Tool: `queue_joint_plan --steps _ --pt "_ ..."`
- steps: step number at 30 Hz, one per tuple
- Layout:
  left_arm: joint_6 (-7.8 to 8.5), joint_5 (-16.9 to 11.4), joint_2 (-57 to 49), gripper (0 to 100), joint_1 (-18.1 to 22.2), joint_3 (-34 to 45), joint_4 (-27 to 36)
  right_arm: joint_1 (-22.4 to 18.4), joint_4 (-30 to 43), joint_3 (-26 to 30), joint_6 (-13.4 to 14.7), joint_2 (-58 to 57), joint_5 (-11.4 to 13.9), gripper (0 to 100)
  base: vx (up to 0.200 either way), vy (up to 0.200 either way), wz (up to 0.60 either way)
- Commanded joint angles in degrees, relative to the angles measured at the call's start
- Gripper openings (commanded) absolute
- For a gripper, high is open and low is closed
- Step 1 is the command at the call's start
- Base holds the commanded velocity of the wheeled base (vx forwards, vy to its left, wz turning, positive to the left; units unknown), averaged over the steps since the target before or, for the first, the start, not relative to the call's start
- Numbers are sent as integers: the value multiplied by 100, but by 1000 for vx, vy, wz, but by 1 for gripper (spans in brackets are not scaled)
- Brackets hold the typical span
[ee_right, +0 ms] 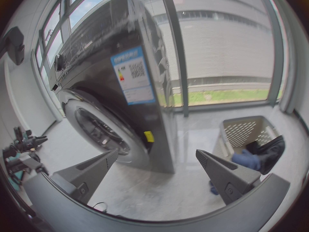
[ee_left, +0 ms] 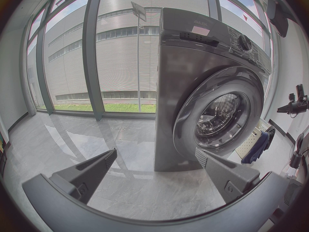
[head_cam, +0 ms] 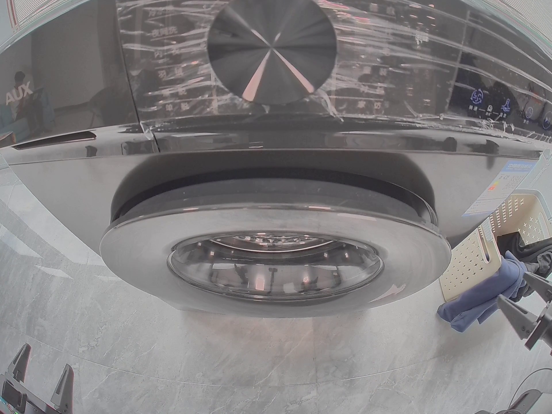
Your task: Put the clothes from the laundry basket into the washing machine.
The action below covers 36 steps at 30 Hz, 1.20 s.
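Head view: the basket [head_cam: 520, 217] sits right of the washer [head_cam: 275, 162], with a blue cloth [head_cam: 480, 300] over its rim. The washer door looks shut.

Left wrist view: the left gripper [ee_left: 155, 150] is wide open and empty.

Right wrist view: the right gripper [ee_right: 156, 151] gapes empty too. The cloth is soft and light, so pinch a fold.

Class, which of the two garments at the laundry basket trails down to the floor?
The blue garment; the black garment beside it sits up at the rim of the laundry basket.

The dark grey, wedge-fingered left gripper [head_cam: 41, 375] hangs low at near left, fingers spread wide. The matching right gripper [head_cam: 526, 299], at the right, is likewise parted.
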Motion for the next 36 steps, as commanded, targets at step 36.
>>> queue_joint_plan --steps 36 --pt "-8 2 -84 100 0 101 -1 2299 -1647 -297 452 3246 -159 100 0 0 0"
